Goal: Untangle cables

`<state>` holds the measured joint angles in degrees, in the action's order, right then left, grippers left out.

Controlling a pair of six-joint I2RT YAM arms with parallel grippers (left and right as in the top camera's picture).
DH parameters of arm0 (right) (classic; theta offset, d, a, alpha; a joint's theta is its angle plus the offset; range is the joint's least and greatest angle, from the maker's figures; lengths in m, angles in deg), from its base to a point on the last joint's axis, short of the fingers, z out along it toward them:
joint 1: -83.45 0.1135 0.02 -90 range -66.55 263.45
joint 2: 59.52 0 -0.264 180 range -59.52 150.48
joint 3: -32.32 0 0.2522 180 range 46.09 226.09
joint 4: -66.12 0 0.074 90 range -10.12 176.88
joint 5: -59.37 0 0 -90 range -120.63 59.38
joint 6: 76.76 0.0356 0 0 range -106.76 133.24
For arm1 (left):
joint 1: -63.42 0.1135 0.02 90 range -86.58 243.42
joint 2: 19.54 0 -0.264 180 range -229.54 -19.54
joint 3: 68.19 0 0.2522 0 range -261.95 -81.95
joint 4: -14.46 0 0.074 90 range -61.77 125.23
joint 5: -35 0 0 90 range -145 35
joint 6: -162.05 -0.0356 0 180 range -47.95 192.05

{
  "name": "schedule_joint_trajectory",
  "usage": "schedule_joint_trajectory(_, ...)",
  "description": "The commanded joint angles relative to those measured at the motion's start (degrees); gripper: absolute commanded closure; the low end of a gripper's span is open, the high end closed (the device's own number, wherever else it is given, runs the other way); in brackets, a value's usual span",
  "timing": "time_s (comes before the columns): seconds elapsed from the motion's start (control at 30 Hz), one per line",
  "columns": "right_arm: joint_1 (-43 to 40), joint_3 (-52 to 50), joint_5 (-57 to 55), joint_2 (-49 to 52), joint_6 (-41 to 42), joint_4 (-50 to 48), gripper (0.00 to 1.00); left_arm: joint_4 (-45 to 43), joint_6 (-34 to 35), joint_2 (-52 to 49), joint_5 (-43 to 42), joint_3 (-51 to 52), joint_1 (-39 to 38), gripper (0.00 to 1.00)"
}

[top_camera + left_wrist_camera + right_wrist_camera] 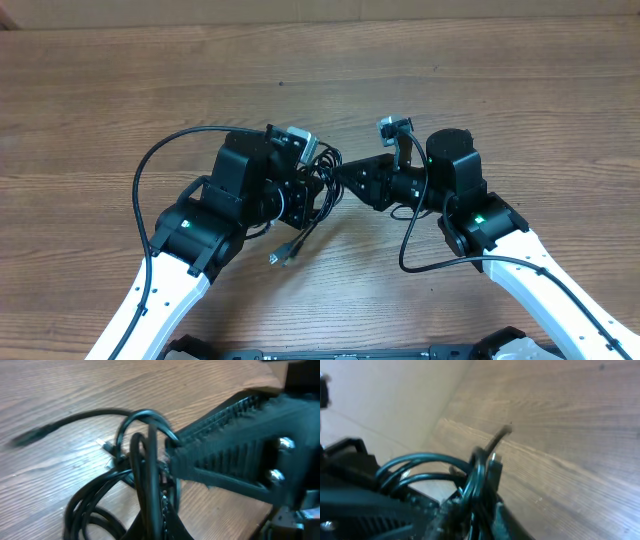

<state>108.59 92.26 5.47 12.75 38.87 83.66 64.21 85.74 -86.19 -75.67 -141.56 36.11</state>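
Left gripper (pixel 316 187) pinches the cables (pixel 148 455); right gripper (pixel 341 176) meets them, jaws' hold unclear in blur. Pulling apart now could cinch the knot.

Through heavy blur we saw the thin black cables (pixel 420 457) arching in glossy loops over the brown wood-grain table (pixel 570 425), one short end poking up to the right, while the loops dropped into the dark right gripper (pixel 482 515), whose hold we could not judge.
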Motion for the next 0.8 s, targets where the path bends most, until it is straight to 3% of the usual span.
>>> schedule_joint_trajectory(0.0, -0.09, 1.09, -1.99, -0.13, -0.35, -0.28, 0.83, -0.68, 1.36, 0.39, -4.46, -1.29, -0.26, 0.96)
schedule_joint_trajectory(0.03, -0.09, 1.09, -2.05, -0.13, -0.35, -0.28, 0.80, -0.72, 1.36, 0.39, -4.50, -1.29, -0.26, 0.96)
schedule_joint_trajectory(0.1, -0.09, 1.09, -2.21, -0.13, -0.35, -0.31, 0.60, -0.70, 1.36, 0.39, -4.52, -1.29, -0.26, 0.96)
schedule_joint_trajectory(0.17, -0.09, 1.09, -2.21, -0.13, -0.35, -0.31, 0.59, -0.74, 1.40, 0.39, -4.96, -1.29, -0.26, 0.96)
schedule_joint_trajectory(0.27, -0.09, 1.09, -2.21, -0.13, -0.35, -0.31, 0.71, -0.92, 1.40, 0.39, -6.25, -1.29, -0.28, 0.96)
schedule_joint_trajectory(0.4, -0.09, 1.09, -2.25, -0.13, -0.35, -0.31, 0.77, -2.14, 1.38, 0.39, -7.50, -1.29, -0.68, 0.96)
schedule_joint_trajectory(0.5, -0.09, 1.09, -2.23, -0.13, -0.35, -0.46, 0.96, -2.93, 1.38, 0.39, -7.45, -1.29, -1.03, 0.96)
schedule_joint_trajectory(0.63, -0.09, 1.09, -2.16, -0.13, -0.33, -0.42, 0.96, -3.08, 1.49, 0.39, -4.70, -1.29, -1.01, 0.96)
schedule_joint_trajectory(0.77, -0.09, 1.09, -1.92, -0.13, -0.33, -0.24, 0.96, -3.04, 5.99, 0.39, 1.27, -1.29, -0.81, 0.96)
